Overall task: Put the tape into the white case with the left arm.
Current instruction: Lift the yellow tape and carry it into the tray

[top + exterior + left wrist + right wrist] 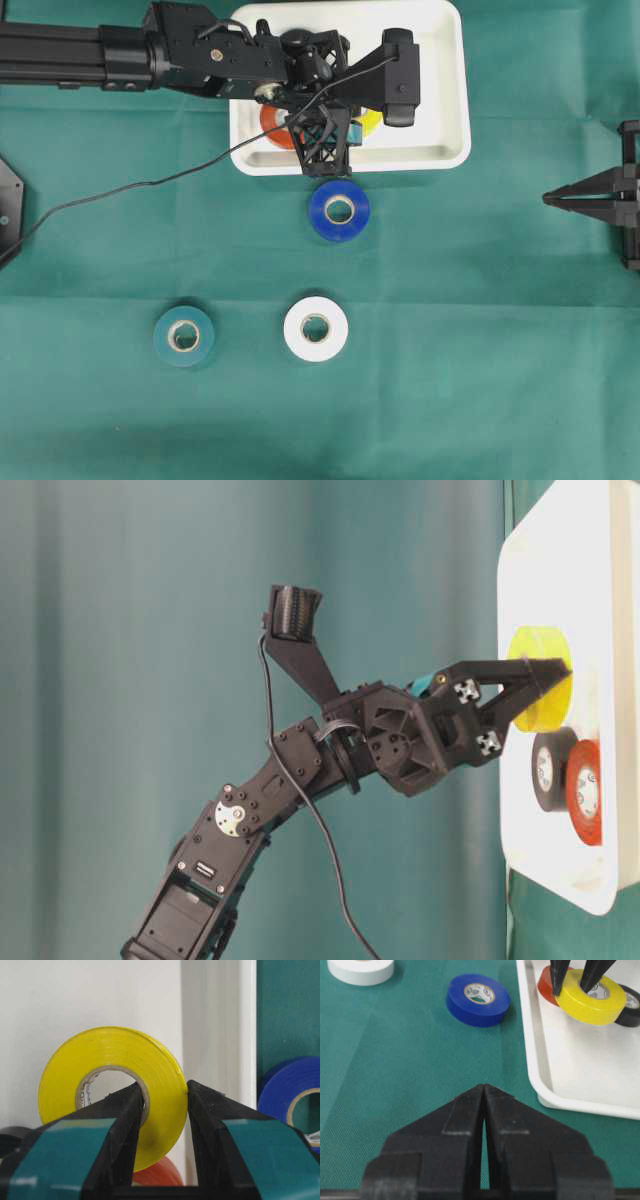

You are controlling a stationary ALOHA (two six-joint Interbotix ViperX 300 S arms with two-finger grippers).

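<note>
The left gripper (162, 1097) pinches the wall of the yellow tape (150, 1067) inside the white case (440, 150), beside red and black rolls. The right gripper (484, 1091) is pressed together over the tabletop (395, 1070).

The yellow tape (112, 1097) is a roll with a cardboard core, and the left gripper (162, 1095) pinches its wall, 1 finger inside the hole and 1 outside. The roll is over the floor of the white case (440, 60), a shallow tray with rounded corners, near an orange tape (584, 791) and a black tape (548, 768).
</note>
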